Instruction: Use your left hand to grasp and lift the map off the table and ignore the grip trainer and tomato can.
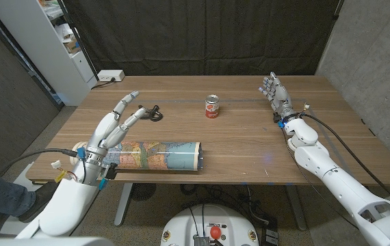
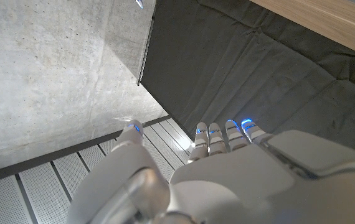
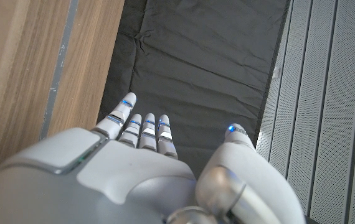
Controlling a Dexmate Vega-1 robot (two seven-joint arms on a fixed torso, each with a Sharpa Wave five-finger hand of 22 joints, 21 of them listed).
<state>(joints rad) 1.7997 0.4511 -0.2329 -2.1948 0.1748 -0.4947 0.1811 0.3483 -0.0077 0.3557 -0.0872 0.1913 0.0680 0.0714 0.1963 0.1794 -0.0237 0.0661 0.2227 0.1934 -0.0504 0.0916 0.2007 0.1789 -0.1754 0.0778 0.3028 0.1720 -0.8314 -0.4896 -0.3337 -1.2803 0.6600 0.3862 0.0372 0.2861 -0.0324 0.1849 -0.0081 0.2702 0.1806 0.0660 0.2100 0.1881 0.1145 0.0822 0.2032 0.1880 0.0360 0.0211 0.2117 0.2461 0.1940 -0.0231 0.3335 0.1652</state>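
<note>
The rolled-up paper map (image 1: 157,155), printed in blues, greens and oranges, lies on its side near the front edge of the wooden table (image 1: 250,147), its long axis running across the robot's front and its dark-rimmed end turned toward the robot's right. Its other end reaches under the wrist of the white left hand (image 1: 116,123); the hand itself is above and just behind that end of the roll, fingers (image 1: 128,101) stretched out and spread, pointing away from the robot toward the far side of the table. Nothing is held in it, and whether the wrist touches the map cannot be told from the head view. In the left wrist view the same left hand (image 2: 221,168) shows its back with the fingertips (image 2: 201,130) extended side by side and the thumb set apart, against a dark cloth and a concrete wall.

Just beyond the left fingertips lies a small black grip trainer (image 1: 154,113), apart from the map. Further toward the table's middle stands an upright red tomato can (image 1: 212,106), well apart from both map and hand.

The white right hand (image 1: 277,94) is at the far right part of the table, well away from the map, its fingers extended and slightly apart, empty. In the right wrist view that right hand (image 3: 159,168) shows straight fingers beside the table's wooden edge.
</note>
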